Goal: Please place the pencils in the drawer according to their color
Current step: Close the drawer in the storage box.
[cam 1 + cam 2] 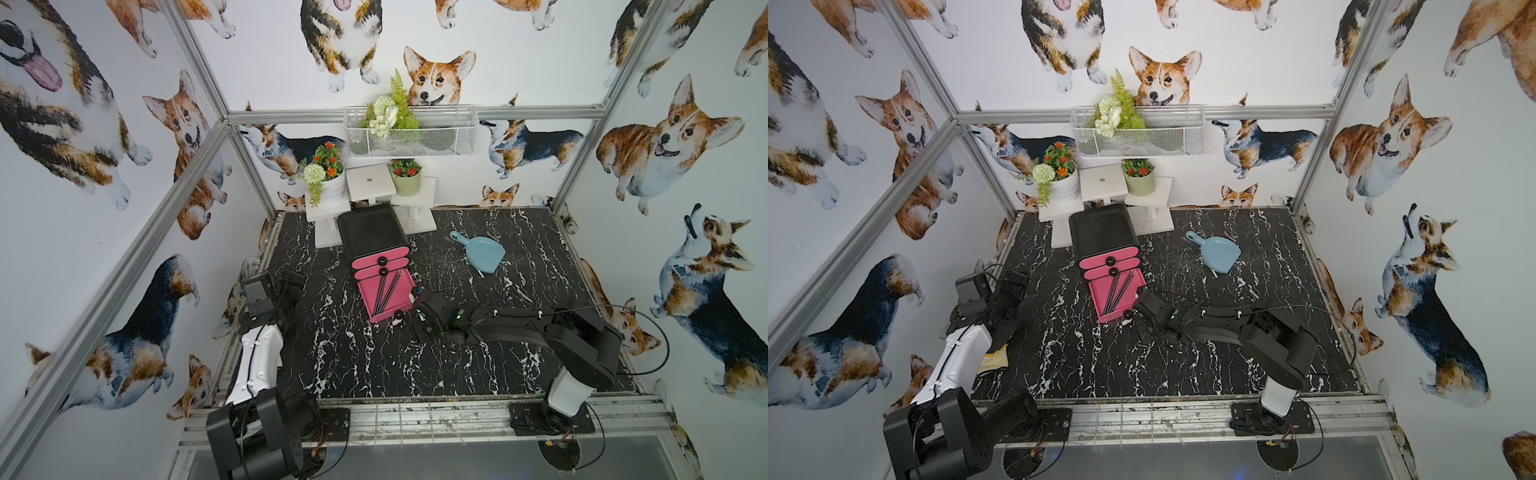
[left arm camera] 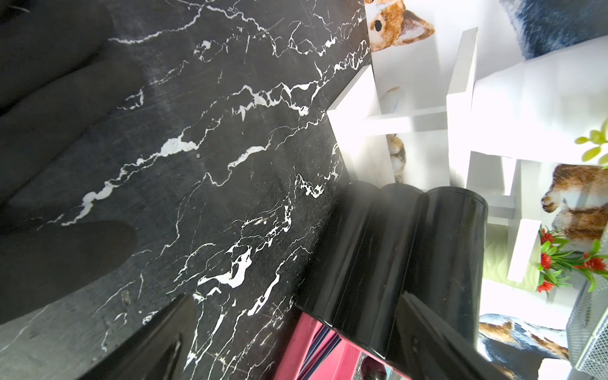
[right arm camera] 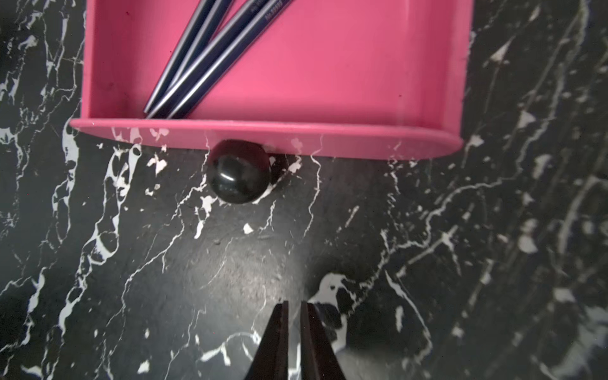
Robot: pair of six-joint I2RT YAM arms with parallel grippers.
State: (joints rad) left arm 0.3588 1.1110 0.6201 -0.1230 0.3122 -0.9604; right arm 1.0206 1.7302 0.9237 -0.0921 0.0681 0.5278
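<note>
Several dark pencils (image 3: 217, 62) lie in the pulled-out pink drawer (image 3: 263, 131) just ahead of my right gripper (image 3: 293, 307) | jaws nearly closed, empty | pencils likely light, stiff, slick, roll-prone: pinch mid-shaft, crosswise

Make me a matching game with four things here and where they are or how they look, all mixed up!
Things:
1. blue plastic dustpan
2. pink bottom drawer with a round black knob
3. dark shiny pencils
4. right gripper

Places or states:
A. pulled out
B. lying inside the open drawer
C. jaws nearly together, holding nothing
D. lying on the black marble table

Pairs: 1-D, 2-A, 3-B, 4-C.
</note>
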